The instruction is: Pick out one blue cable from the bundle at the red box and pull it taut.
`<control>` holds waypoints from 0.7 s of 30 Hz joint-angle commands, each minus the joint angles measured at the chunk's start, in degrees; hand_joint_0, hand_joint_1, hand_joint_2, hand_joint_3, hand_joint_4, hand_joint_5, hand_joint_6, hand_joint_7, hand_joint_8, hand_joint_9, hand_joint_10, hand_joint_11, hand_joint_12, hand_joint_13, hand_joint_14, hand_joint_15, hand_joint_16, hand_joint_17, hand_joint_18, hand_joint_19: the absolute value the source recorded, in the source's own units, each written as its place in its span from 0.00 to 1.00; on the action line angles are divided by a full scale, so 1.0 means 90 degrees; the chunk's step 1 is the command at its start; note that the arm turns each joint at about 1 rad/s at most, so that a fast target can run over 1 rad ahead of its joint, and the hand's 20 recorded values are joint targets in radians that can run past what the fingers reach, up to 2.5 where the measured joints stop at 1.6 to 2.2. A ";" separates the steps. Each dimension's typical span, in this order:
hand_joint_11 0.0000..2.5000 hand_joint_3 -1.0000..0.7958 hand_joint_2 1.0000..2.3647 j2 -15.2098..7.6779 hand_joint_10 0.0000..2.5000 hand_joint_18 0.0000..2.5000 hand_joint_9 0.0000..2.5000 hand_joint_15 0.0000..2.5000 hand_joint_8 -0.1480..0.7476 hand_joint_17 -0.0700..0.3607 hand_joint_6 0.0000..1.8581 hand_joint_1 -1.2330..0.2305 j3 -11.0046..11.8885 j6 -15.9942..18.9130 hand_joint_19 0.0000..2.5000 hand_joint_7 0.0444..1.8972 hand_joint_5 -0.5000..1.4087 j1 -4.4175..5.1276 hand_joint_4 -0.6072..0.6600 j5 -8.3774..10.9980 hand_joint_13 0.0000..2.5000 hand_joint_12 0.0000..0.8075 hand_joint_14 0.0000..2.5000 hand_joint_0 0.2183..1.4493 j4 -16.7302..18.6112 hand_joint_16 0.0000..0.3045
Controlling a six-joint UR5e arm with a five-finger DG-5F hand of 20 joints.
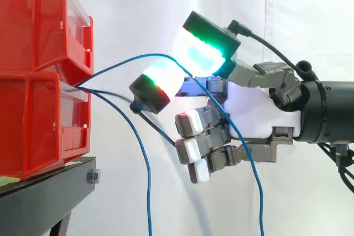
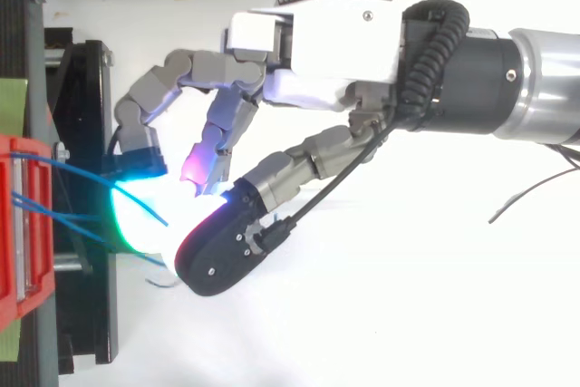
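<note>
the thin blue cable looks light, limp and smooth-jacketed, so it will bend wherever it is touched and could slide through a loose grip; judged from here, the best hold is on the free arc a little out from the bins, pinched across its width instead of hooked. it leaves the gap between the stacked red plastic bins at the left of the side view, arcs up and right, passes between two glowing fingertip pads near the upper centre, then drops across the robot hand to the bottom edge. the hand appears closed on it there: a green-cyan pad above and a red-green pad below meet on the line, with the other fingers curled under. the stretch between bins and pads bows upward, not yet taut. a second blue cable hangs from the same gap, left of the hand and apart from it, beside the black stand.
</note>
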 commanded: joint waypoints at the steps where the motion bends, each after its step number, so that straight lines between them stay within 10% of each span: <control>1: 0.24 0.28 0.00 -0.0008 0.01 0.38 0.48 0.23 0.48 0.39 0.47 0.41 0.0007 0.0000 0.26 0.53 0.21 0.0003 0.37 0.0002 0.45 0.42 0.01 0.29 0.0007 0.15; 21: 0.24 0.34 0.01 -0.0008 0.01 0.38 0.48 0.23 0.50 0.40 0.45 0.43 0.0036 0.0000 0.26 0.51 0.21 -0.0007 0.45 -0.0027 0.45 0.44 0.01 0.31 -0.0013 0.15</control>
